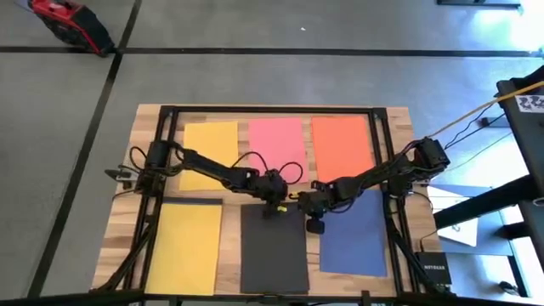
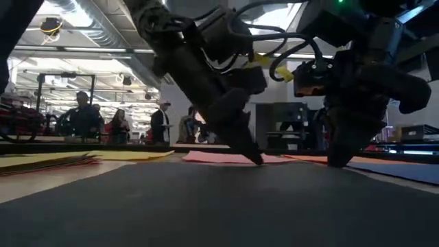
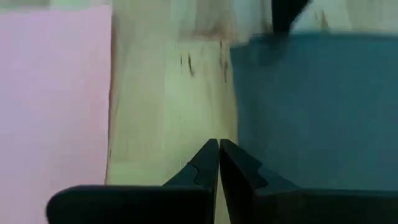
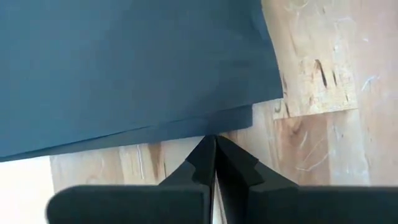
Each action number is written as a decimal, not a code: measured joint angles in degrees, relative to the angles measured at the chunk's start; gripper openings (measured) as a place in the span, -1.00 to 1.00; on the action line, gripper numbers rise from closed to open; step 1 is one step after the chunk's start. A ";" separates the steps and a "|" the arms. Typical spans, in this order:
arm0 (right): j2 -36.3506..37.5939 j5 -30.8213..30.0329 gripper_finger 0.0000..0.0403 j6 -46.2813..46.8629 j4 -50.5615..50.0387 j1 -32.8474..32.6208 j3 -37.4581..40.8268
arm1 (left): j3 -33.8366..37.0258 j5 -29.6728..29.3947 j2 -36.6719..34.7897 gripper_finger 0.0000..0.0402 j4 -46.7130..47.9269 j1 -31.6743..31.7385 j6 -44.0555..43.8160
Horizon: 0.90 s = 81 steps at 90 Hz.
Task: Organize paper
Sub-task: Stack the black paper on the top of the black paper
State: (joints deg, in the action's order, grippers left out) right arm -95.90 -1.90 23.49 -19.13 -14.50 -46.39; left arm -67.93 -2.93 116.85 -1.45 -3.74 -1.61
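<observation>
six sheets on the wooden table (image 1: 399,255), two rows of three. far row: yellow sheet (image 1: 210,153) on the left, pink sheet (image 1: 276,146) in the middle, orange sheet (image 1: 342,144) on the right. near row: second yellow sheet (image 1: 185,242) on the left, black sheet (image 1: 274,251) in the middle, dark blue sheet (image 1: 355,238) on the right. sheets lie flat, apart from one another, bare wood strips between them.

left gripper (image 1: 274,206) sits at the far edge of the black sheet, near table centre, arm reaching in from the left side. its wrist view shows the fingers (image 3: 205,167) pressed together tip to tip, nothing between them, over bare wood with pink paper to one side and dark paper to the other.

right gripper (image 1: 315,226) is at the far right corner of the black sheet, in the gap between blue and black. its wrist view shows the fingers (image 4: 202,160) closed together with no gap, tips right at the black sheet's edge; there the black looks like two stacked layers, slightly offset. cannot tell whether the tips pinch that edge.

low view: both arms come down to the table past the black sheet in front, people (image 2: 82,113) stand in the room behind.
</observation>
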 joint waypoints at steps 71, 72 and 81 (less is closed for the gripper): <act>-0.07 -0.63 -1.00 -0.02 0.91 0.02 0.08 | 0.01 -0.14 0.81 -1.00 -3.67 -1.78 -0.02; -0.07 -0.65 -1.00 -0.02 0.87 0.02 0.07 | 0.01 -0.15 0.81 -1.00 -3.60 -1.78 0.02; -0.07 -0.67 -1.00 -0.02 0.21 0.02 -0.01 | 0.01 -0.23 0.68 -1.00 -3.30 -1.73 0.11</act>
State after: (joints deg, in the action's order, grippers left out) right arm -95.96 -2.57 23.46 -18.92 -14.48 -46.40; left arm -67.92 -3.16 117.54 -4.76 -5.48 -1.50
